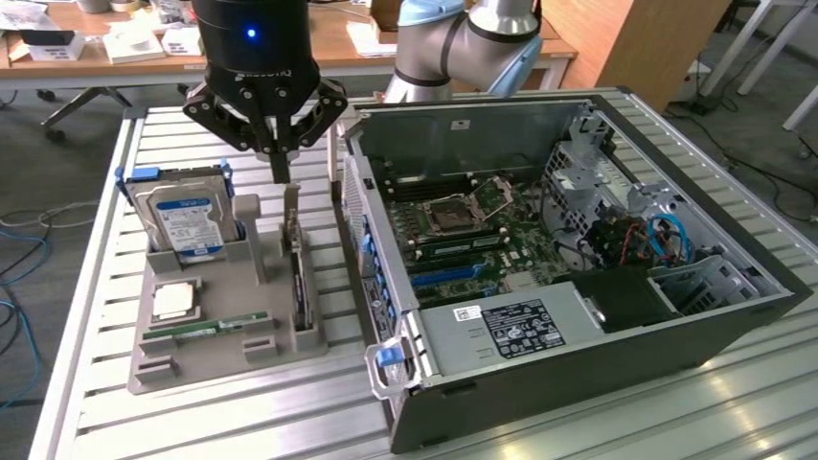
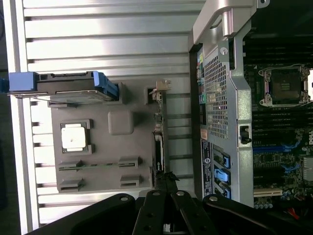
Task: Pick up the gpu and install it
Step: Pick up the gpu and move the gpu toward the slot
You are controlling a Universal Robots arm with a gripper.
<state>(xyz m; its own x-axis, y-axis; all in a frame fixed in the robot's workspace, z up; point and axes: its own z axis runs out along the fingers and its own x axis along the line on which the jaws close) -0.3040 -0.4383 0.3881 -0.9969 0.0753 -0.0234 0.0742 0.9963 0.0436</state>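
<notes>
The gpu (image 1: 297,264) stands on its long edge in a slot along the grey tray (image 1: 217,359), on the side nearest the open computer case (image 1: 576,316). My gripper (image 1: 279,172) hangs point-down well above the card, its black fingers shut together. The tips do not touch the card. In the wrist view the gpu (image 2: 157,142) shows edge-on as a thin dark strip, and the gripper (image 2: 168,178) sits at its near end. The card rests in the tray (image 2: 102,161).
The tray also holds a hard drive (image 1: 179,216) standing upright in blue rails, a CPU (image 1: 175,299) and a green RAM stick (image 1: 205,328). The case lies open on the slatted table (image 1: 102,402), its motherboard (image 1: 473,230) exposed at the exterior view's right. Desks stand behind.
</notes>
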